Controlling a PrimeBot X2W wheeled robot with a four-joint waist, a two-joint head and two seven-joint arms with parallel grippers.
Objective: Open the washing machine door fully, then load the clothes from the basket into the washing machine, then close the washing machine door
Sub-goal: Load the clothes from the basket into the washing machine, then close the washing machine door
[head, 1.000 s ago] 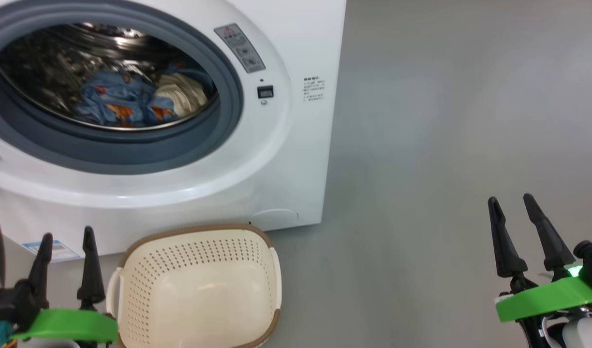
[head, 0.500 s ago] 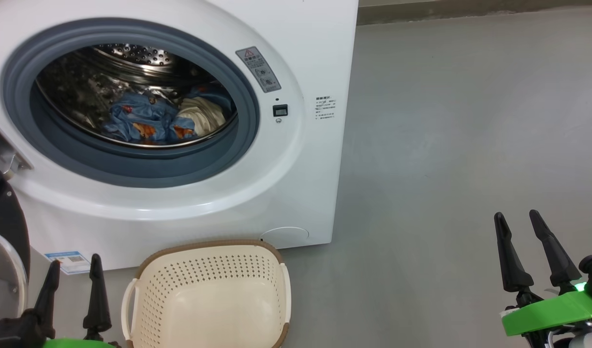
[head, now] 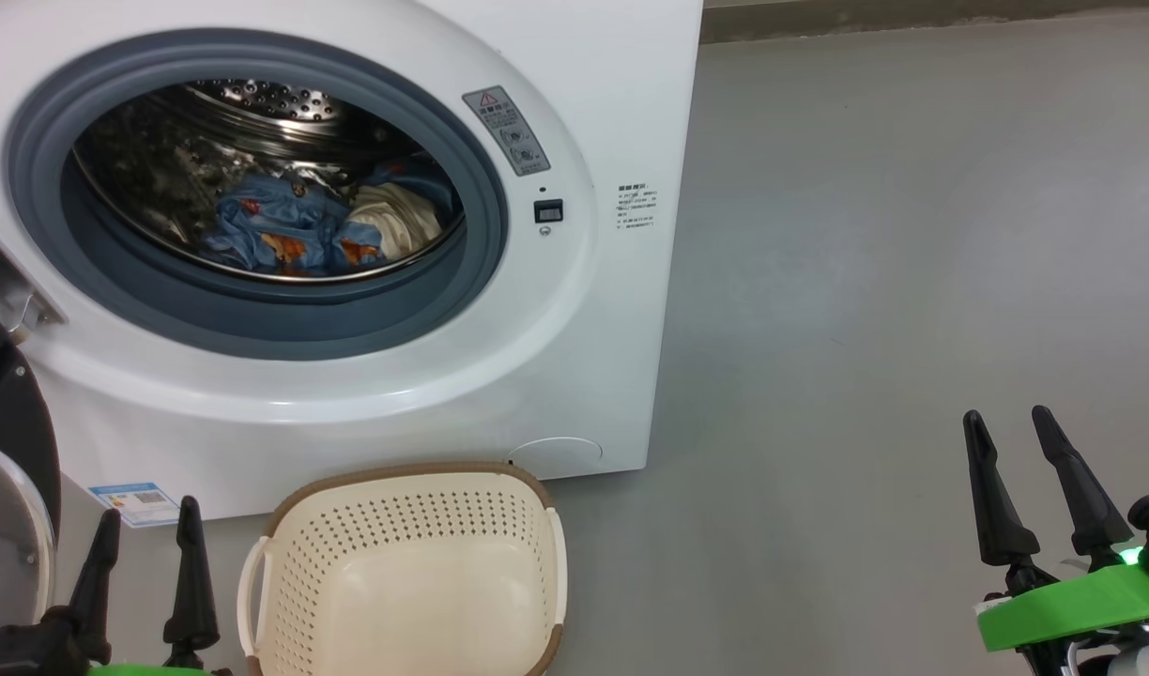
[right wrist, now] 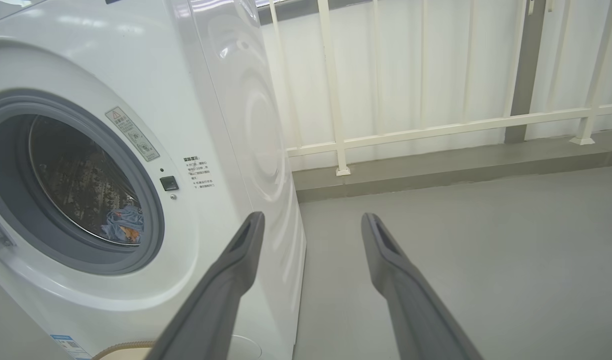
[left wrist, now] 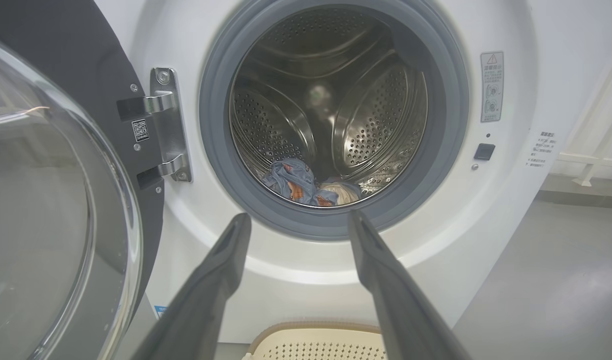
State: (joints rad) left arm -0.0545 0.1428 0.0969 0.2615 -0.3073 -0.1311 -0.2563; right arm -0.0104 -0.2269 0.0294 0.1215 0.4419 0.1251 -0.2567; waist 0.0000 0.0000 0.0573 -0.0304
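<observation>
Head view: clothes (head: 283, 230) lie inside the washer (head: 584, 357). The basket (head: 396, 471) stands just before it. Left fingers (head: 191, 573) and right fingers (head: 992, 507) are apart, holding nothing.
Left wrist view: the door (left wrist: 46, 200) is swung wide.
Right wrist view: a railing (right wrist: 336, 100) stands beyond the washer.

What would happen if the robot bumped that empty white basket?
The basket looks like thin, holey plastic with nothing in it, so it is probably very light. On the smooth grey floor it would likely slide rather than stay put. Its wide, low shape suggests it would not tip easily.
</observation>
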